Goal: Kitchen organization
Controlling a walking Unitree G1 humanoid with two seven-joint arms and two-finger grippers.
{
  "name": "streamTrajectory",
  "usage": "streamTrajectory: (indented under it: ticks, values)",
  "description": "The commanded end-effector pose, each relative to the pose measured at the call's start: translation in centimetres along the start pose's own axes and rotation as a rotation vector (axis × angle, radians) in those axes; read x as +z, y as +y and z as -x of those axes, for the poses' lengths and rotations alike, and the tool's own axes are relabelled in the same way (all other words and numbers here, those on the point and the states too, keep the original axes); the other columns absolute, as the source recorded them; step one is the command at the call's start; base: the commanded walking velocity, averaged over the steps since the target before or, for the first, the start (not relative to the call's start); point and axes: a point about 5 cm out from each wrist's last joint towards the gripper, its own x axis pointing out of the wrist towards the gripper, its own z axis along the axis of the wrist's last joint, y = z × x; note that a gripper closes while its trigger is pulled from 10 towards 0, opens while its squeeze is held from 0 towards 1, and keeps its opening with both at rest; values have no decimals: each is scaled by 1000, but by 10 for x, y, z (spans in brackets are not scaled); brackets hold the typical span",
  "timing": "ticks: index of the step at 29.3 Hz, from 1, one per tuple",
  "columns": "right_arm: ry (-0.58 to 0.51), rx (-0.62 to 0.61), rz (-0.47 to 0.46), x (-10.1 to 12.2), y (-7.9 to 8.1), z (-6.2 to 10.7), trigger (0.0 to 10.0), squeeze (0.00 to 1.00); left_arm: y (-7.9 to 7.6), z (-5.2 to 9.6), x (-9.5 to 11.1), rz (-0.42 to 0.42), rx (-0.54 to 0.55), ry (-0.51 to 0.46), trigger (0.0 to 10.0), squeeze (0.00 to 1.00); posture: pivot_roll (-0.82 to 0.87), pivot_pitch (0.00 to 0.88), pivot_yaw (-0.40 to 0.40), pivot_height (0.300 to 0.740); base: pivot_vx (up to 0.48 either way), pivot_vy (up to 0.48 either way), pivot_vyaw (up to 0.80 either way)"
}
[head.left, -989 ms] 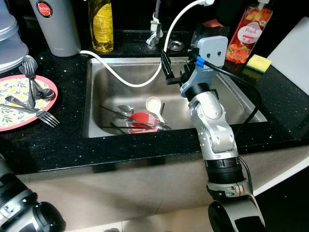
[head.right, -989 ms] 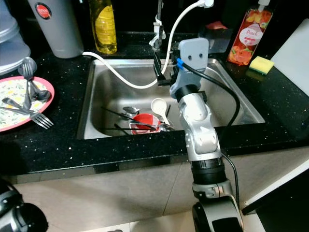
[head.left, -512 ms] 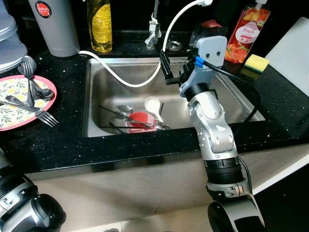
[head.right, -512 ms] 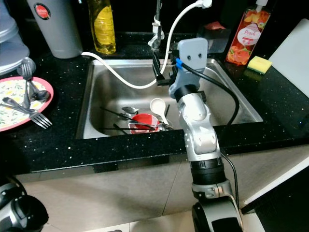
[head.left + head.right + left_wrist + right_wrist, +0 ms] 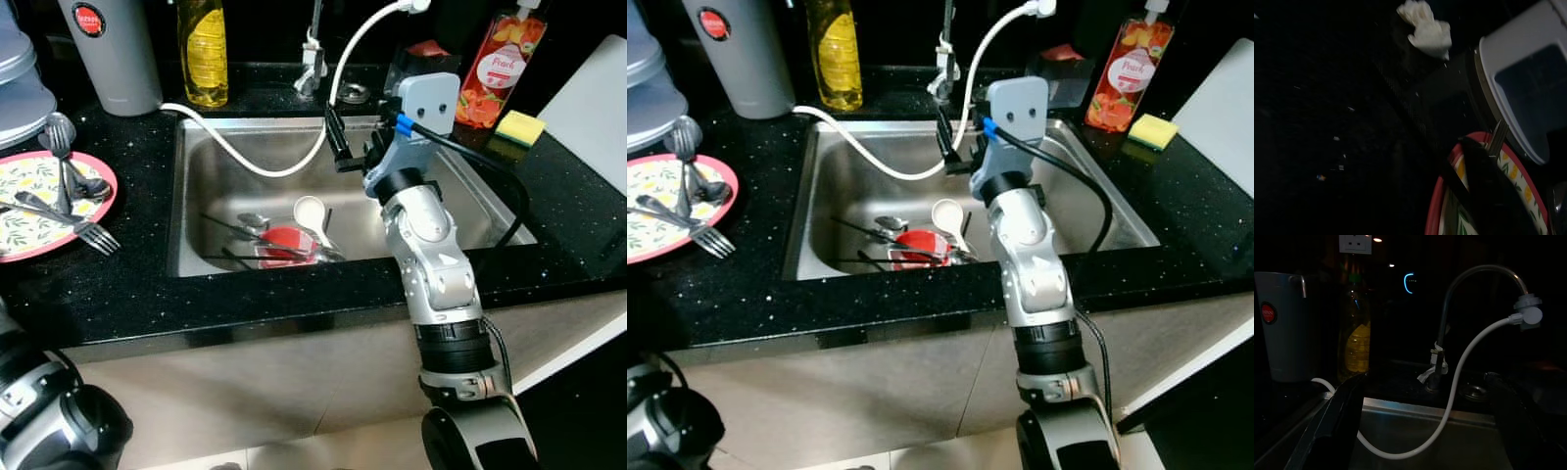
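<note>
My right gripper (image 5: 358, 152) hangs open over the back of the steel sink (image 5: 196, 176); in the right wrist view its fingers (image 5: 1337, 421) stand wide apart with nothing between them. Down in the sink lie a red dish (image 5: 286, 242), a white spoon (image 5: 312, 211) and several metal utensils (image 5: 245, 227). A floral plate with a red rim (image 5: 29, 201) holding forks and spoons (image 5: 64, 176) rests on the black counter at the left. My left arm (image 5: 44, 421) hangs low at the left; its wrist view shows the plate's rim (image 5: 1442, 196) close by.
A white hose (image 5: 250, 162) loops from the faucet (image 5: 313, 54) across the sink. Along the back stand a grey jug (image 5: 108, 49), a yellow bottle (image 5: 204, 49) and a peach bottle (image 5: 500, 64). A yellow sponge (image 5: 521, 127) and a white board (image 5: 593, 108) sit at the right.
The right arm holds still over the sink. The left arm at the lower left has shifted a little, and the view has moved slightly.
</note>
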Motion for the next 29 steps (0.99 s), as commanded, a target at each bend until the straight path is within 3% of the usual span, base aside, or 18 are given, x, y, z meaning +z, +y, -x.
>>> streamTrajectory:
  ticks: [1, 2, 8, 13, 16, 17, 18, 22, 24, 25, 26, 27, 28, 29]
  values:
    - [19, -31, 17, -2, -8, 5, 10000, 0, -1, -4, -10, -16, 12, 66, 1059, 0, -1, 0, -44, 740, 0, 0, 0]
    - [22, -40, 24, -2, -11, 7, 10000, 0, -2, -5, -11, -22, 11, 70, 235, 0, -8, 0, -39, 740, 0, 0, 0]
    - [32, -59, 37, -3, -16, 11, 10000, 0, -4, -8, -9, -52, 7, 59, 0, 0, -16, 0, -30, 740, 0, 0, 0]
    - [38, -68, 37, -4, -16, 13, 10000, 0, -13, -5, 2, -158, -28, -52, 0, 0, -12, 0, -24, 740, 0, 0, 0]
    - [39, -66, 33, -4, -14, 12, 10000, 0, -26, 5, 15, -217, -103, -180, 0, 0, -6, 0, -25, 740, 0, 0, 0]
    - [40, -65, 32, -4, -14, 12, 10000, 0, -33, 10, 20, -228, -152, -227, 1490, 0, -3, 0, -25, 740, 0, 0, 0]
    - [40, -65, 31, -4, -14, 11, 10000, 0, -45, 18, 25, -222, -241, -267, 10000, 0, 0, 0, -25, 740, 0, 0, 0]
    - [41, -65, 30, -4, -14, 11, 10000, 0, -52, 23, 28, -216, -302, -290, 10000, 0, 1, 0, -25, 740, 0, 0, 0]
    - [42, -66, 30, -4, -14, 11, 10000, 0, -80, 45, 25, -128, -549, -236, 10000, 0, 5, 0, -23, 740, 0, 0, 0]
    - [42, -66, 30, -4, -14, 11, 10000, 0, -80, 45, 25, -128, -549, -236, 10000, 0, 5, 0, -23, 740, 0, 0, 0]
    - [44, -67, 30, -4, -14, 12, 10000, 0, -95, 60, 18, -75, -691, -157, 10000, 0, 5, 0, -22, 740, 0, 0, 0]
    - [44, -67, 30, -4, -14, 12, 10000, 0, -95, 60, 18, -75, -691, -157, 10000, 0, 5, 0, -22, 740, 0, 0, 0]
    - [45, -71, 31, -4, -16, 13, 10000, 0, -111, 81, 4, -59, -850, -68, 10000, 0, 5, 0, -19, 740, 0, 0, 0]
    - [45, -71, 31, -4, -16, 13, 10000, 0, -111, 81, 4, -59, -850, -68, 10000, 0, 5, 0, -19, 740, 0, 0, 0]
